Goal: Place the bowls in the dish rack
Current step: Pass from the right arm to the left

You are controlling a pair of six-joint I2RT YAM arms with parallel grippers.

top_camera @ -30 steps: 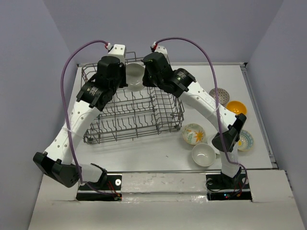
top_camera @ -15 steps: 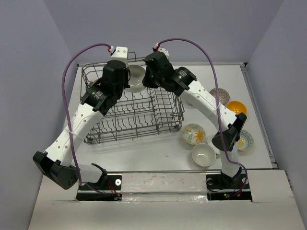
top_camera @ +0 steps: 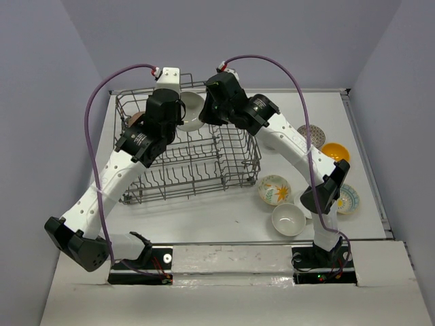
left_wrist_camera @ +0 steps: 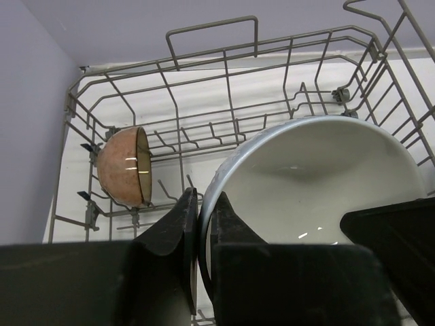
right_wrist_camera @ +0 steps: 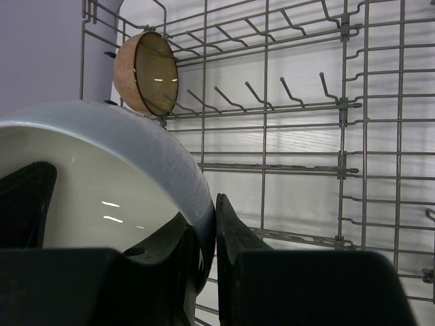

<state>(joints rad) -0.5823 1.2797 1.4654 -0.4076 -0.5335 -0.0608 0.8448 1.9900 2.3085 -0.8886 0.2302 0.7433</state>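
A pale bowl with a white inside (top_camera: 192,110) hangs over the back of the dish rack (top_camera: 197,163), held between both arms. My left gripper (left_wrist_camera: 204,204) is shut on the bowl's (left_wrist_camera: 319,176) left rim, one finger inside and one outside. My right gripper (right_wrist_camera: 209,217) pinches the opposite rim of the same bowl (right_wrist_camera: 102,183). A brown bowl (left_wrist_camera: 122,166) stands on edge between the tines in the rack's (left_wrist_camera: 212,24) back left corner; it shows as well in the right wrist view (right_wrist_camera: 146,73) and from above (top_camera: 134,119).
On the table right of the rack lie a floral yellow bowl (top_camera: 274,189), a white bowl (top_camera: 288,219), an orange bowl (top_camera: 335,152), a speckled bowl (top_camera: 310,135) and a teal patterned bowl (top_camera: 349,198), partly behind the right arm.
My left arm has stayed at the hanging bowl and its jaws have closed on the rim. The right gripper has kept its hold and barely moved.
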